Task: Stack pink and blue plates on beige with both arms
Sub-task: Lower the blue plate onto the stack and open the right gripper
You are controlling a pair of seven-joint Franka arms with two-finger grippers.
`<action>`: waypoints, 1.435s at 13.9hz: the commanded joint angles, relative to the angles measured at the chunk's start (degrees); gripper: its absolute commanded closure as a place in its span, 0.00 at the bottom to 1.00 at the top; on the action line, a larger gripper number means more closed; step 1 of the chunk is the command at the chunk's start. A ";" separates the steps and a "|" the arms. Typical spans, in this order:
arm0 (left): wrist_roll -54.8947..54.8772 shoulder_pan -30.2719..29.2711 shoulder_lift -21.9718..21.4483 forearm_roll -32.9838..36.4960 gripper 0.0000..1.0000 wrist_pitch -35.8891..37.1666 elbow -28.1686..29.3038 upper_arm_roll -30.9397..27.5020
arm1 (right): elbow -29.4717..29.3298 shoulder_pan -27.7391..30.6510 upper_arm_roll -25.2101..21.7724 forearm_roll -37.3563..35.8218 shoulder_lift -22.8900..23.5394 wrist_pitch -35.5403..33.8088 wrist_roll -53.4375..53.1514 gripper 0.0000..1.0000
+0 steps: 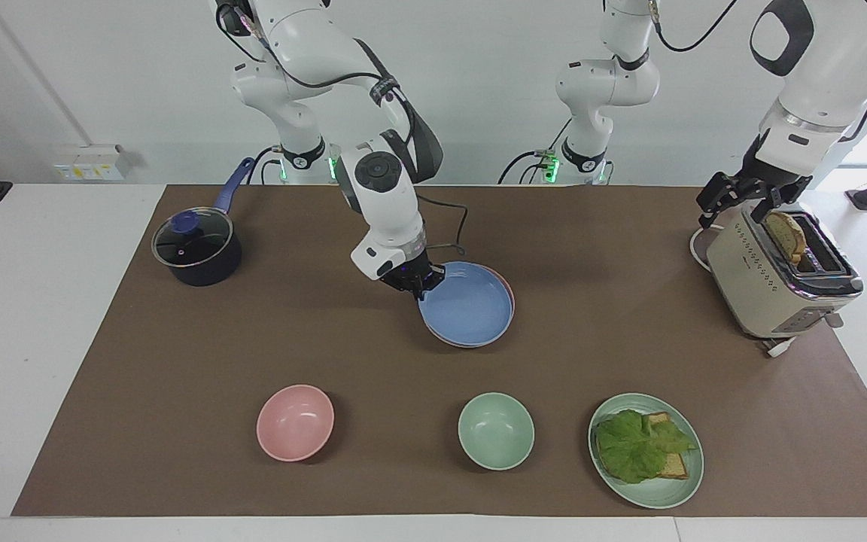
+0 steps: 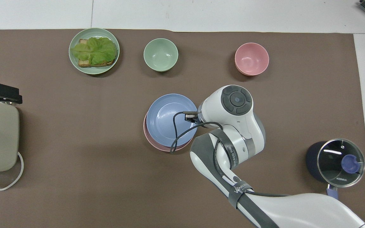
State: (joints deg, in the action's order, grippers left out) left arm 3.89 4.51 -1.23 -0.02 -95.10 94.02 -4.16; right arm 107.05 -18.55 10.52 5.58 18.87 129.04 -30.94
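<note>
Right gripper [image 1: 420, 284] is clamped on the rim of the blue plate [image 1: 468, 307], at the edge toward the right arm's end of the table. Blue plate is held just above the pink plate [image 2: 157, 144], slightly off-centre; a pink crescent shows at its edge. Beige plate not visible, presumably hidden beneath. Judgement: stacking nearly done; final lowering, release and withdrawal remain. Left gripper [image 1: 738, 199] waits, fingers apart, over the toaster [image 1: 776, 282], well away from the stack.
</note>
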 commanded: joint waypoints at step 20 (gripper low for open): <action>-0.03 -0.12 -0.44 0.37 0.00 0.79 -0.24 0.03 | 2.55 0.35 0.64 2.86 0.03 3.06 1.23 0.00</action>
State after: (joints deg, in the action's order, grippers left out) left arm 3.89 4.51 -1.23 -0.02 -95.10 94.02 -4.16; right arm 109.39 -18.59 10.81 7.50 18.88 130.66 -30.91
